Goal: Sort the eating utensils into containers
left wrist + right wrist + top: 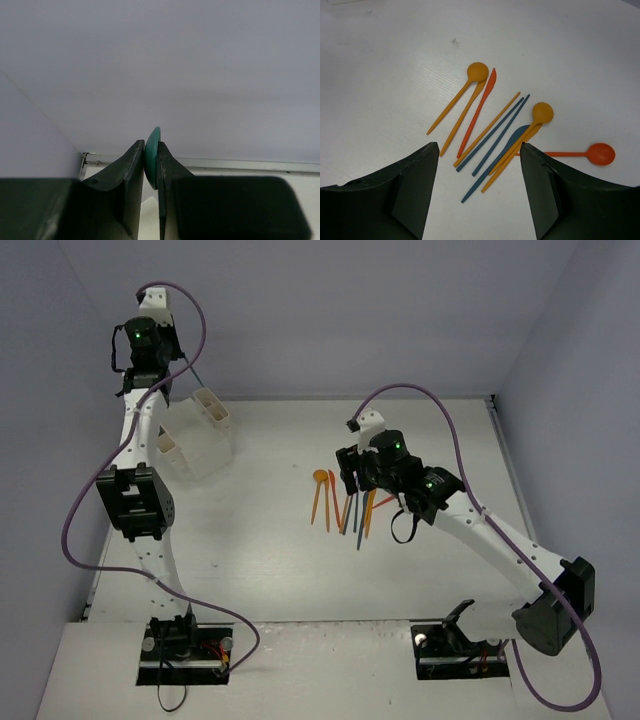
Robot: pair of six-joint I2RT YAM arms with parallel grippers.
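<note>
My left gripper [151, 150] is raised high at the back left, shut on the bowl of a teal spoon [152, 157]. In the top view the spoon's thin handle [196, 375] slants down toward the white containers [195, 445]. My right gripper [479, 145] hangs open high above the pile of eating utensils [345, 505] at mid-table, nothing between its fingers. Under it lie blue sticks [495, 127], a blue knife [514, 137] and two orange spoons [477, 72] [541, 112]. A red-orange knife [489, 85] lies among them and a red spoon [600, 153] off to the right.
The containers stand at the back left of the white table [260, 540], close to the left arm's upper link. Grey walls close in the back and both sides. The right arm's cable [440, 410] loops over the table's right half.
</note>
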